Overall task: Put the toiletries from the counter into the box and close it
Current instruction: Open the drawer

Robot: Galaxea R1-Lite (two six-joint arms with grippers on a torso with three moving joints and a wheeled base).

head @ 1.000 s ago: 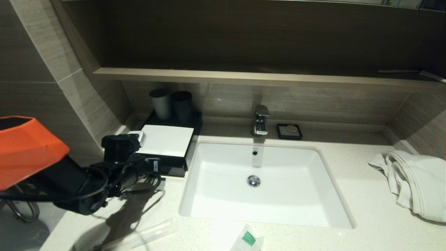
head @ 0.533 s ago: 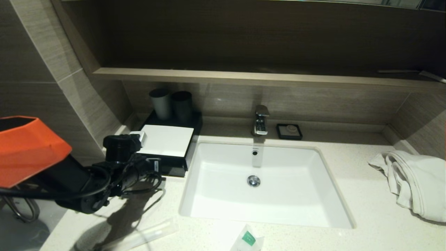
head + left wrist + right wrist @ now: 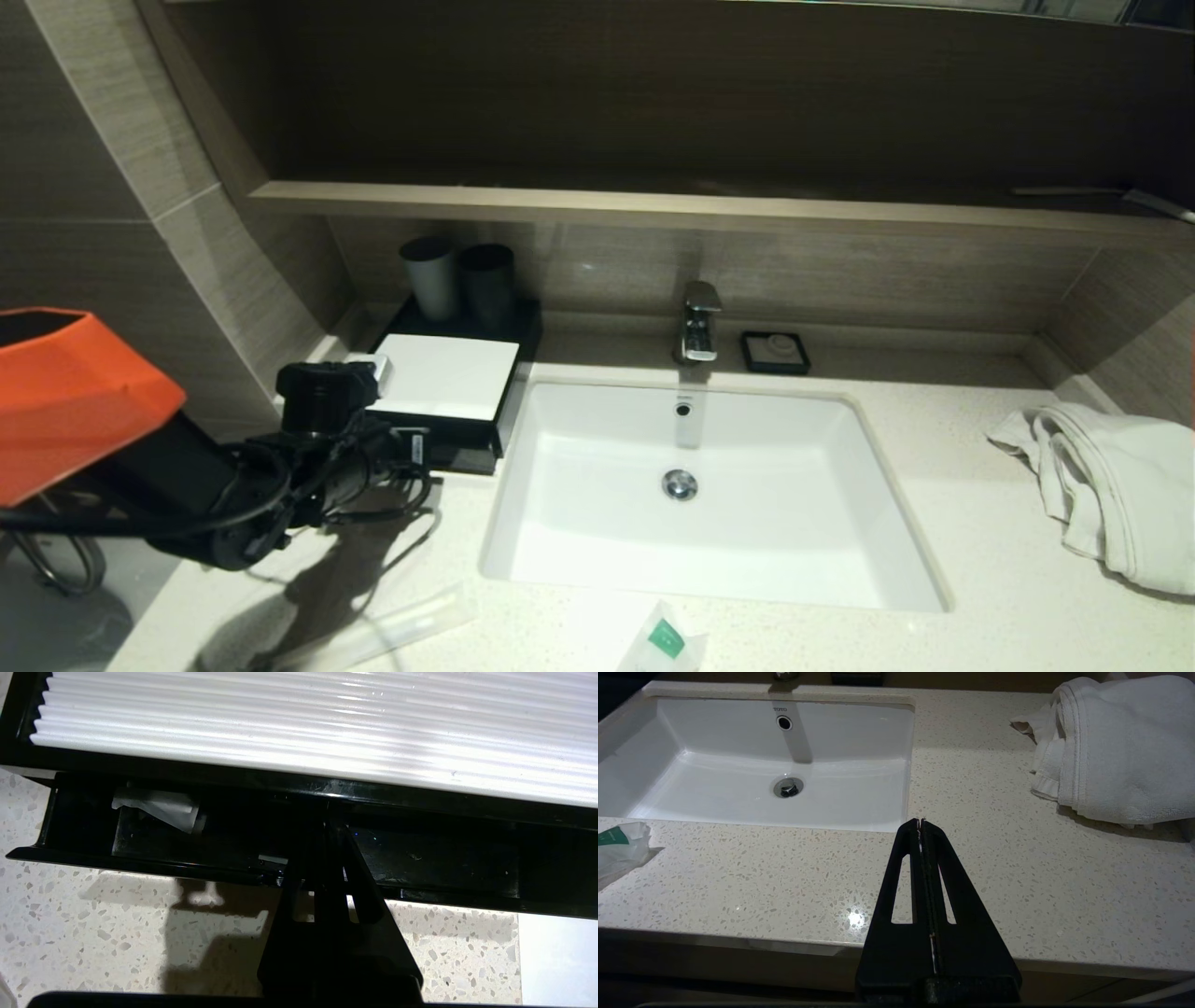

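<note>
At the bottom edge of the head view, a short packet (image 3: pixel 665 642) with a green mark lies on the counter (image 3: pixel 980 560) just in front of the sink (image 3: pixel 695 495), partly cut off by the frame. To its left, in the lower left of that view, the long toothbrush pack (image 3: pixel 392 630) lies at a slant in the shadow of the left arm. In the right wrist view the same green-marked packet (image 3: pixel 619 844) sits at the left edge of the frame, near the sink's front rim.

The right gripper (image 3: pixel 920 823) hangs over the bare counter in front of the sink's corner, fingers pressed flat together and holding nothing; it does not appear in the head view.

Further back, at middle left of the head view, the left gripper (image 3: pixel 411 446) reaches to the front of the box (image 3: pixel 448 373). In the left wrist view its fingers (image 3: pixel 327 830) are closed together, tips at the drawer opening, which stands pulled out a little. A pale wrapped packet (image 3: pixel 156 807) lies inside the drawer, toward the upper left of that frame, under the box's ribbed white top panel (image 3: pixel 327 723).

Behind the box stand two dark cups (image 3: pixel 457 277). In the upper middle are the tap (image 3: pixel 698 322) and a small black soap dish (image 3: pixel 775 352). A white towel (image 3: pixel 1106 485) is heaped at the right edge.
</note>
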